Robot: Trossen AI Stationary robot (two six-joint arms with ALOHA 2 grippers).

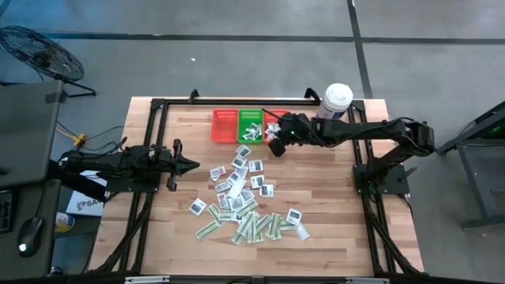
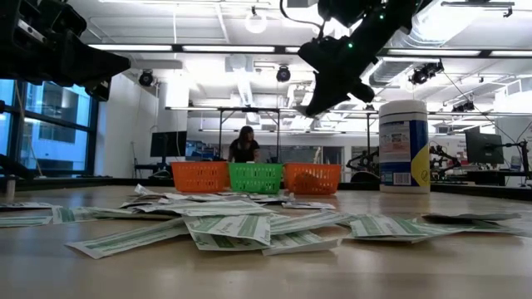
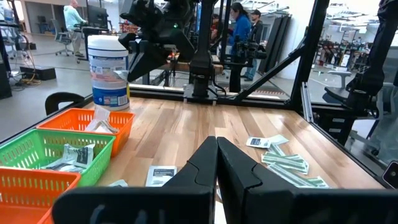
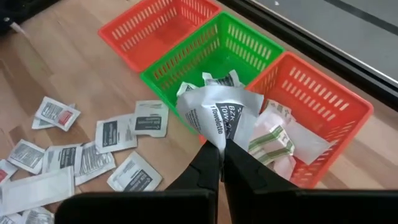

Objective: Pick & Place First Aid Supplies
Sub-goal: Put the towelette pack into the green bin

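Several first aid supplies, white packets and green-and-white strips (image 1: 241, 201), lie flat in a pile on the wooden table's middle. A few more lie inside the green basket (image 4: 211, 53) and the orange basket (image 4: 317, 99) beside it. My right gripper (image 4: 221, 146) hangs above the border between these two baskets, shut on one white packet (image 4: 217, 115) with dark print; the high view shows this gripper (image 1: 276, 147) just in front of the basket row. My left gripper (image 1: 193, 164) waits shut and level at the table's left, touching nothing. My right gripper pinches the white packet by its near edge (image 4: 219, 138) between its two fingers. The fingers slant downward from the table's right side. The packet sticks out past the fingertips, bent and crumpled, lifted clear above the baskets.
A third, red basket (image 4: 158, 28) stands at the left end of the basket row at the table's far edge. A big white tub with a blue label (image 1: 337, 101) stands at the far right corner. Black frame bars (image 1: 158, 110) run along the table's sides.
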